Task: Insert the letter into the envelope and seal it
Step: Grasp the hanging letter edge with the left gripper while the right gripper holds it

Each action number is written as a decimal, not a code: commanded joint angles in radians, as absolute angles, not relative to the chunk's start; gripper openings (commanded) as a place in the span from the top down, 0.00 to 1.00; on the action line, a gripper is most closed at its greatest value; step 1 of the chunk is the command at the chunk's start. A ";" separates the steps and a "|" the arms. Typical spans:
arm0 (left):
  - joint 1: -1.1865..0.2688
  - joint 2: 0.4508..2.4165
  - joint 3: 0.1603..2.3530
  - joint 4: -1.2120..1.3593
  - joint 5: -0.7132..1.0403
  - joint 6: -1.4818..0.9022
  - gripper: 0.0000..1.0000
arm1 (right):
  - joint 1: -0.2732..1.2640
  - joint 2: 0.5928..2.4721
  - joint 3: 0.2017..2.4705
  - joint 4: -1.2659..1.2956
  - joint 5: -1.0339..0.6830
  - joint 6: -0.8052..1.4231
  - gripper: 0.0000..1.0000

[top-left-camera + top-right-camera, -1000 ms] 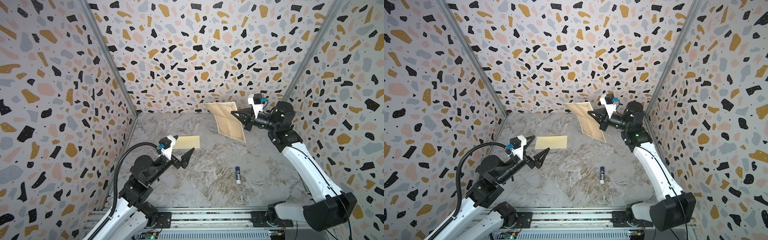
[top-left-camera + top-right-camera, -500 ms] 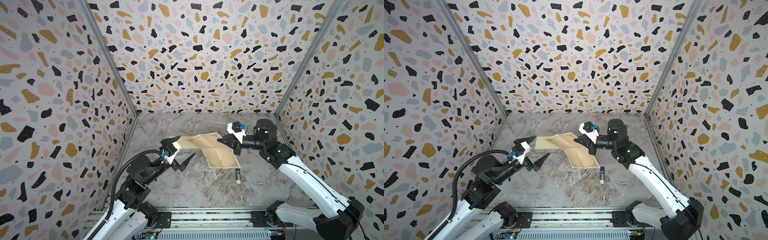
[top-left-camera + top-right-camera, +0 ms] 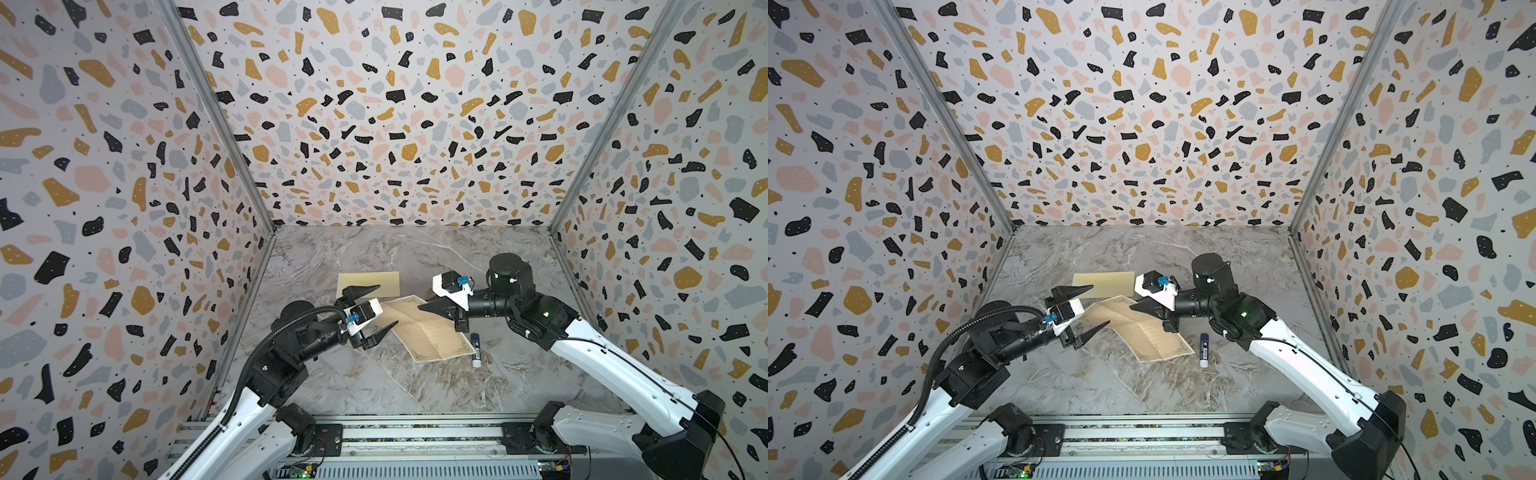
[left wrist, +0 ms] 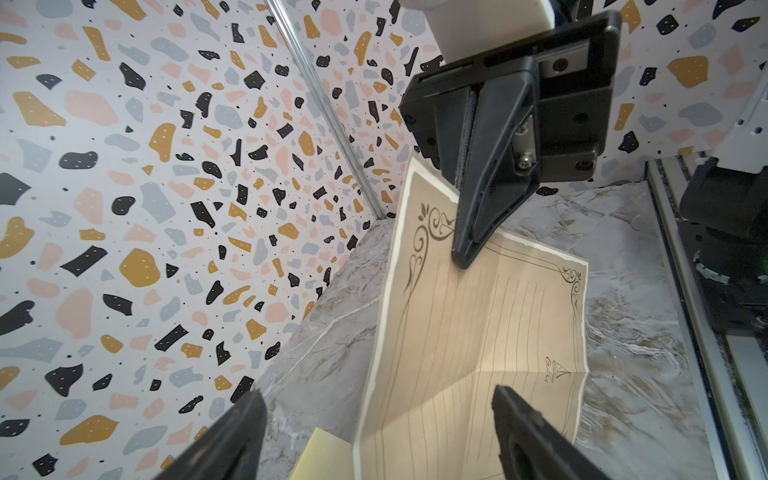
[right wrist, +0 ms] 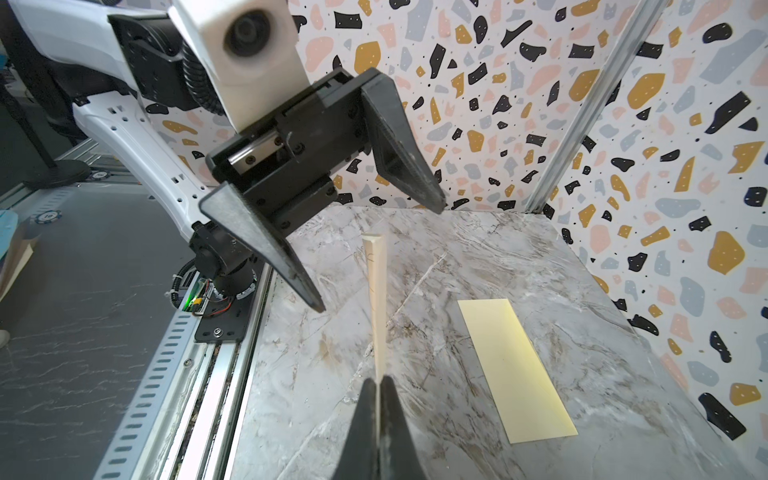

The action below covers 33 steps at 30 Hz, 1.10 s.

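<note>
Letter [image 3: 432, 332] lowered, clamped by right gripper [image 3: 421, 308], between left fingers [image 3: 361, 289]

**A:** The letter [image 3: 430, 332] [image 3: 1142, 328]: tan sheet, pale rim, dark scrollwork at the corners, ruled lines. Small emblem midway along one edge in the left wrist view [image 4: 478, 332]. Crossing fold creases, sheet buckled along them.

**B:** Pose?

**A:** Not flat. The right gripper [image 4: 464, 261] pinches one edge beside a scrolled corner, and the sheet slants away from there. It shows edge-on from the right wrist [image 5: 376, 291]. Its low end hangs clear of the table.

**B:** And the envelope?

**A:** The envelope [image 3: 374, 278] [image 3: 1104, 280]: pale yellow oblong, plain face up, lying flat on the table [image 5: 519, 257], behind the letter. Well below the letter, not touching it.
</note>
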<state>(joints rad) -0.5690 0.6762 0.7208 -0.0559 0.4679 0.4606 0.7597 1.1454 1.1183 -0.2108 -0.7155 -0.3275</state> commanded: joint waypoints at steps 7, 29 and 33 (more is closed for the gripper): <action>-0.572 0.697 0.713 -0.061 0.549 0.492 0.44 | 0.791 1.126 1.114 -0.206 -0.675 -0.333 1.00; -0.572 0.645 0.675 0.025 0.525 0.477 1.00 | 0.792 1.013 1.045 -0.205 -0.303 -0.304 0.53; -0.573 0.627 0.680 0.033 0.518 0.478 1.00 | 0.781 0.978 1.002 -0.207 -0.271 -0.285 0.43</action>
